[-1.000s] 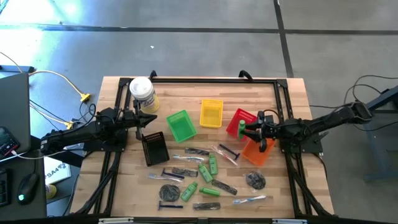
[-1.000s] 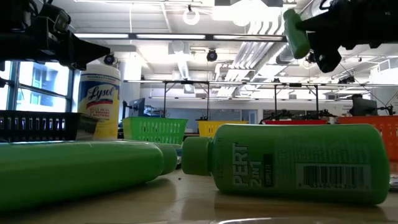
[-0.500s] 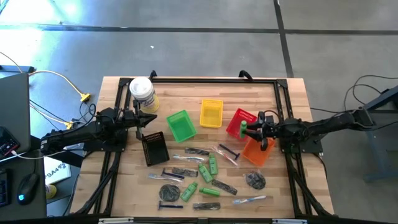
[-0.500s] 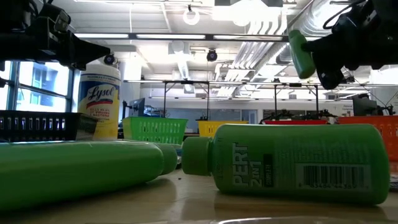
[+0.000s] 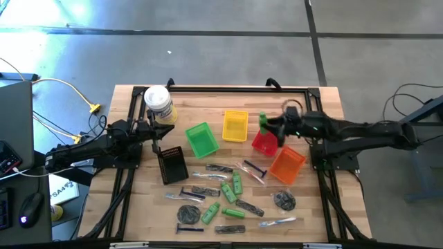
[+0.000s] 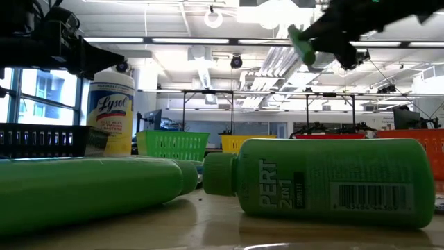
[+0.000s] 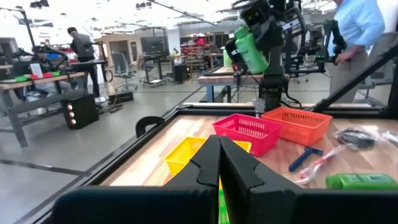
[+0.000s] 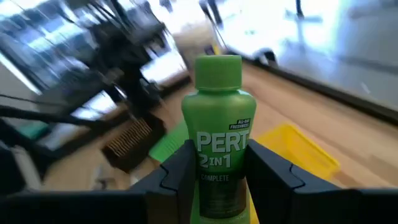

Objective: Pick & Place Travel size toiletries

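Note:
My right gripper holds a small green bottle in the air over the far end of the red basket, next to the yellow basket. The left wrist view shows that bottle high above the baskets. Other travel size toiletries lie flat on the near half of the table: green bottles, dark sticks, a grey disc, a razor. My left gripper waits shut at the table's left, beside the black basket. My right gripper pinches the bottle's lower body between its two fingers, one on each side. The fingers come roughly level from the table's right and lie across the bottle. Its cap points upward. The bottle hangs clear of everything.
A green basket and an orange basket stand in the row with the others. A big white-lidded jar stands at the far left. A black frame runs round the table. Two green bottles lie close before the low camera.
My right gripper has risen and swung toward the table's far edge with the green bottle. It has gone from between the red and orange baskets to above the red basket's far end. The bottle has tipped, its cap now slanting toward the far left.

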You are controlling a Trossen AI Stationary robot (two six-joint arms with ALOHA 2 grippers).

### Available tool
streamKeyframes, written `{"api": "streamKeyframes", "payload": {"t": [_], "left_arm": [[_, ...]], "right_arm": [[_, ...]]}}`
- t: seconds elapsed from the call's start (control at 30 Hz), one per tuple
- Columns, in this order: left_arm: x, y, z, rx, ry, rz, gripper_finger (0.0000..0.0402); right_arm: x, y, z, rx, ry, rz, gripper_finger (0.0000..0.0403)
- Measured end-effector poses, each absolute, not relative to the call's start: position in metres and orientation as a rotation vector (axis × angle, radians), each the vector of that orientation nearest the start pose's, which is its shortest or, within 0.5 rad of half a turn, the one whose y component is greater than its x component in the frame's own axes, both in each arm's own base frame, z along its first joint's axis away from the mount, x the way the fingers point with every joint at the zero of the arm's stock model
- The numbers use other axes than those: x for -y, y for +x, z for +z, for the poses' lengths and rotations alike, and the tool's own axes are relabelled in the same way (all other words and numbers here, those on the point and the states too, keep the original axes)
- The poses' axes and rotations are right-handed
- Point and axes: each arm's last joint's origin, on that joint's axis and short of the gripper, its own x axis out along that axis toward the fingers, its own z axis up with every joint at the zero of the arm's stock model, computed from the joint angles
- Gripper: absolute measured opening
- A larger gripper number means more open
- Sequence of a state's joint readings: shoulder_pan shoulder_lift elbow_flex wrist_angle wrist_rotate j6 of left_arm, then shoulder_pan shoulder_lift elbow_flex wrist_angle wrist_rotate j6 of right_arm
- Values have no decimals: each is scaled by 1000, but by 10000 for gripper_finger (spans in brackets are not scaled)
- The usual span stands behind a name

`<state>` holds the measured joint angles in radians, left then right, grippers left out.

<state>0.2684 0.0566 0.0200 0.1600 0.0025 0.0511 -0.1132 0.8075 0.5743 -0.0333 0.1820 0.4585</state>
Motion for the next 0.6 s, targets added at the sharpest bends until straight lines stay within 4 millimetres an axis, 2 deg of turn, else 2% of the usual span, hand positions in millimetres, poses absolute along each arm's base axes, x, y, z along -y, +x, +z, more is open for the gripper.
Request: {"api": "streamKeyframes", "payload": {"t": [0.1, 0.17, 0.37, 0.6], "left_arm": [[-26, 96, 182, 124, 57, 269, 0], [-26, 96, 182, 125, 57, 269, 0], [-26, 96, 182, 126, 57, 269, 0], [-26, 96, 182, 127, 56, 269, 0]], "right_arm": [[40, 205, 283, -317, 492, -413, 115], [52, 221, 284, -382, 511, -454, 116], [91, 270, 268, -526, 767, -367, 116], [114, 314, 252, -647, 928, -363, 115]]}}
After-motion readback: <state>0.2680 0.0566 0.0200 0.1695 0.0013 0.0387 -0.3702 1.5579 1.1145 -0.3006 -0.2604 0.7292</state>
